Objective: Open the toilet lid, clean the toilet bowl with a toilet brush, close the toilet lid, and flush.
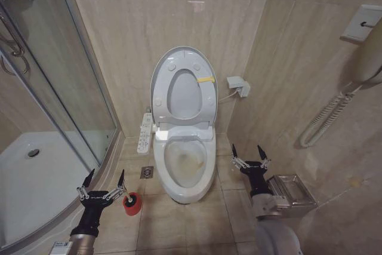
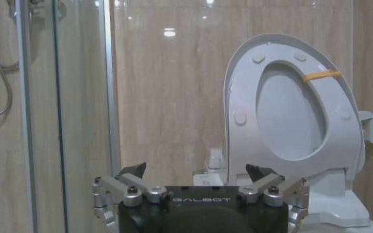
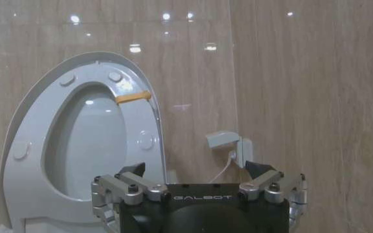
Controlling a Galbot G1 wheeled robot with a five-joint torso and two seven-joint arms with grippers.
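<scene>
Hovering nearest the head camera, low over the tiled floor: left tool (image 1: 105, 178) with fingers spread apart and holding nothing, just beside the red holder (image 1: 132, 204). Reaching forward on the other side, right tool (image 1: 250, 151), fingers likewise apart and empty, close to the toilet bowl (image 1: 186, 165) and next to a metal rack (image 1: 290, 190) on the wall.

Standing raised against the back wall: the toilet lid (image 1: 182, 58), with the ring seat and its yellow tag (image 1: 205, 79) folded up in front of it. Showing yellowish-brown staining inside the open bowl, visible from the head view. Lying at the bowl's left, the white control panel (image 1: 145, 132).

Giving from the left wrist view: left tool (image 2: 197, 171) open, the shower glass (image 2: 63, 111) and the raised lid (image 2: 290, 104) from its underside, bumpers visible.

Giving from the right wrist view: right tool (image 3: 197, 168) open, the lid (image 3: 83, 141), and a small wall box (image 3: 227, 141) with a cable. Visible from the head view, the toilet brush itself in the holder.
</scene>
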